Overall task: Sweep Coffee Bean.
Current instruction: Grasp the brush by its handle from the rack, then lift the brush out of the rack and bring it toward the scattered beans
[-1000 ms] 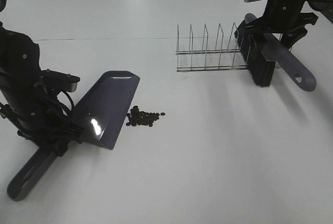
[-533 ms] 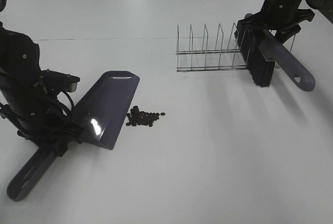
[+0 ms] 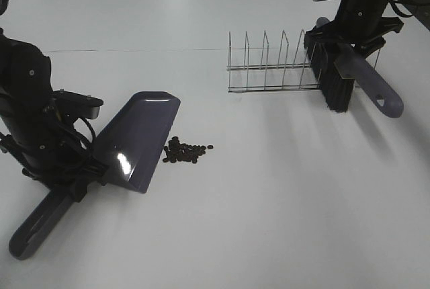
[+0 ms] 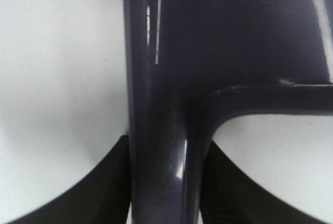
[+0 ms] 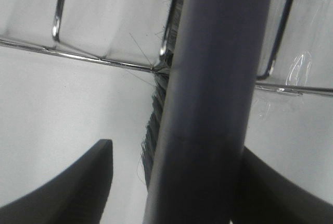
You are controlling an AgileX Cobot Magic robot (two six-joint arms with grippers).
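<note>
The coffee beans (image 3: 185, 151) lie in a small dark heap on the white table, just right of the blade of the purple-grey dustpan (image 3: 138, 141). My left gripper (image 3: 75, 183) is shut on the dustpan's handle (image 4: 161, 156), which fills the space between its two black fingers (image 4: 104, 193). At the back right, the brush (image 3: 336, 84) leans with its black bristles down at the end of the wire rack (image 3: 269, 67). My right gripper (image 3: 349, 40) is only partly closed around the brush handle (image 5: 213, 104), with one finger (image 5: 270, 187) pressed against it.
The wire rack (image 5: 78, 52) stands directly behind and beside the brush, its prongs close to my right gripper. The brush's handle end (image 3: 388, 104) sticks out toward the right edge of the table. White table (image 3: 269, 201) lies between the beans and the rack.
My right gripper has closed in on the brush handle, and the brush has shifted slightly up and left. The left arm, dustpan and beans have not moved.
</note>
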